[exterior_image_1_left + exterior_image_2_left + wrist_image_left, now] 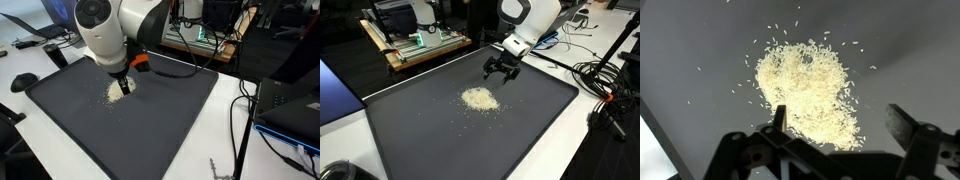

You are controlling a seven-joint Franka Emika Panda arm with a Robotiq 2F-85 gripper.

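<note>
Here, robot fingers (pixel 902 125) spread wide, empty, hover beside rice heap (pixel 478 98) on dark mat (pixel 430 140); in exterior view heap lies at their 7 o'clock. Grains light, loose, slippery, likely to scatter under pinch; heap's thick middle looks best place to take hold.

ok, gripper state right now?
Gripper: open, holding nothing, close to the rice pile.

Bright, even room light; pictures small and soft. In the wrist view the rice pile (pixel 805 95) glares white, the end effector (pixel 838 116) dark and blurred.
</note>
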